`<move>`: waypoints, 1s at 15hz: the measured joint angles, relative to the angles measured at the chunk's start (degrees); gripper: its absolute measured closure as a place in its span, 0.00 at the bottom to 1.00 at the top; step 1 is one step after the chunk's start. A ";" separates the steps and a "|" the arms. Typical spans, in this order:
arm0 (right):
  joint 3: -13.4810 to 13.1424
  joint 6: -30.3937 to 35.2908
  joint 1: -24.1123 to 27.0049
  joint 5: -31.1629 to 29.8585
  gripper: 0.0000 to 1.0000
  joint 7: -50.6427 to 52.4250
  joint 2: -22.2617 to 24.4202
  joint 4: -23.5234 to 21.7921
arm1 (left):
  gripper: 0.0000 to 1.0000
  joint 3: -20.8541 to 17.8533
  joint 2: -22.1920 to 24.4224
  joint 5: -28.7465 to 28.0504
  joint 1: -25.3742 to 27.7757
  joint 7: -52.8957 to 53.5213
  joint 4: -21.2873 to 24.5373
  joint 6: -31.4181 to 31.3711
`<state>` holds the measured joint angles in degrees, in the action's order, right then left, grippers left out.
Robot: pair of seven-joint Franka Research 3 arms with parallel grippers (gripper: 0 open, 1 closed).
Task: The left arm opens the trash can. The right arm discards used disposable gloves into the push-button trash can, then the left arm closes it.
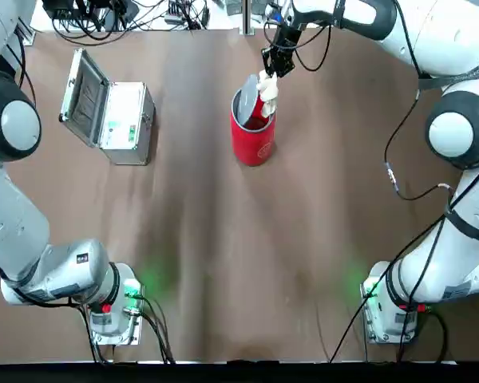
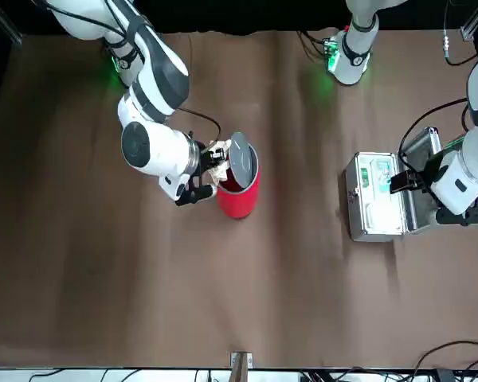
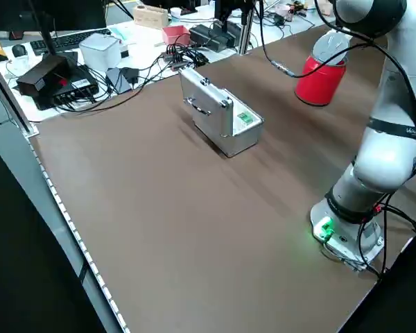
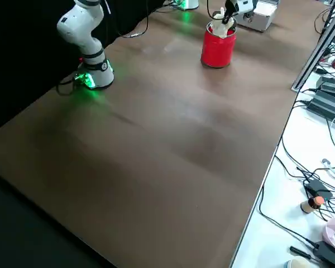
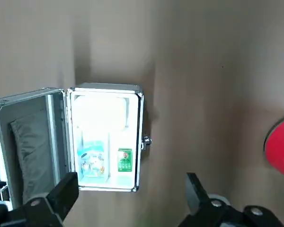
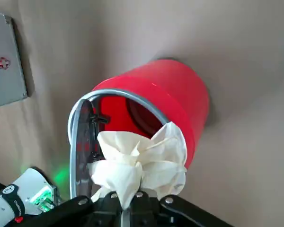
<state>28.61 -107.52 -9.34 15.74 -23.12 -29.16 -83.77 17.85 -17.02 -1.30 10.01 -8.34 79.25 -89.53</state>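
While the cream-white gloves (image 6: pixel 142 163) are being gripped by the right tool (image 6: pixel 126 205) at the mouth of the red trash can (image 1: pixel 254 142), the left tool (image 5: pixel 132 182) is being held released near the silver case (image 5: pixel 106 137).

The trash can is being supported upright by the bench (image 1: pixel 199 263), on the side far from the arms' bases, and its grey lid (image 1: pixel 248 99) is being held raised at the rim, with the interior being exposed. The right tool is being observed clenched on the gloves, which are being presented beside the raised lid, with part of the opening being covered by them in the right wrist view. The fingers of the left tool are being shown well apart, with nothing being grasped; the silver case is being displayed with its hinged cover (image 5: pixel 33 142) open.
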 joint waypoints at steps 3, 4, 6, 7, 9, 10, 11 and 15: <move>-0.13 -0.19 0.03 0.02 0.98 -0.25 -0.01 0.08 | 0.00 -0.22 0.00 1.59 0.23 -0.20 -1.37 -1.04; -0.15 -0.19 0.04 0.03 0.98 -0.35 -0.01 0.14 | 0.00 -0.28 0.01 3.78 1.36 -0.30 -2.81 -2.40; -0.16 -0.20 0.06 0.03 0.98 -0.45 -0.01 0.18 | 0.00 -0.28 0.00 4.89 2.32 0.72 -3.46 -2.61; -0.16 -0.19 0.12 0.23 0.98 -0.56 -0.01 0.27 | 0.00 -0.23 0.02 5.18 2.40 1.16 -3.65 -2.51; -0.19 -0.14 0.28 2.17 0.98 -0.60 -0.01 0.68 | 0.00 0.12 0.14 5.22 2.11 1.28 -3.82 -1.90; -0.20 -0.13 0.38 2.98 0.98 -0.60 0.01 0.91 | 0.00 0.20 0.22 5.22 1.82 1.28 -3.82 -1.74; -0.20 -0.08 0.46 3.33 0.98 -0.60 0.01 1.11 | 0.00 0.27 0.24 5.16 1.64 1.28 -3.82 -1.71; -0.28 0.34 0.52 3.41 0.98 -0.65 -0.06 1.25 | 0.00 0.27 0.11 3.62 1.52 1.28 -3.58 -2.16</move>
<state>28.33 -107.17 -8.81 19.16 -23.78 -29.22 -82.52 18.11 -16.91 2.32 11.53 -7.06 75.67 -91.69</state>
